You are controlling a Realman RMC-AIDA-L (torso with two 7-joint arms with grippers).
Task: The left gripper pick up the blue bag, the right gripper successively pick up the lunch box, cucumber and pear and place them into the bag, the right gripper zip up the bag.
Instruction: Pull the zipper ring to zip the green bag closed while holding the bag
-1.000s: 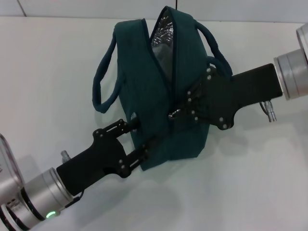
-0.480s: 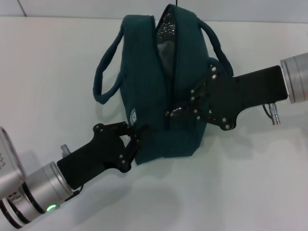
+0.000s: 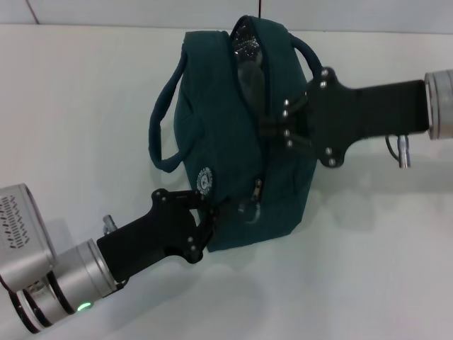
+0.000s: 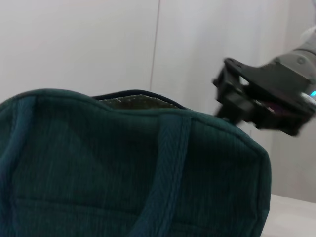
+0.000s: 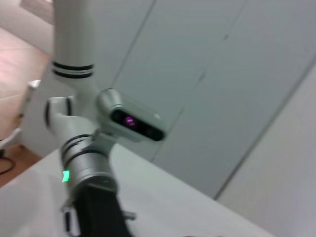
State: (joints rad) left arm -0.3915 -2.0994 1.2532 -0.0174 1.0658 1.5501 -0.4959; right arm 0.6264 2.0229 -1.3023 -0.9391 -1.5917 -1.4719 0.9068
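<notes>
Gripping ribbed teal blue bag (image 3: pixel 219 134), left black claw

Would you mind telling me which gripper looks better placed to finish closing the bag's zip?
Right, probably: the right gripper sits on the zip line of the blue bag, which gapes at the top, while the left gripper clamps the bag's lower corner.

bag: dark teal fabric lunch bag (image 3: pixel 226 142) with two cord handles
pose: standing on the white counter (image 3: pixel 85 106), its length running from 12 o'clock to 6 o'clock
zip: shut along the near stretch, a long gap from 12 o'clock to about the middle showing silver foil lining (image 3: pixel 248 53)
contents: hidden
</notes>
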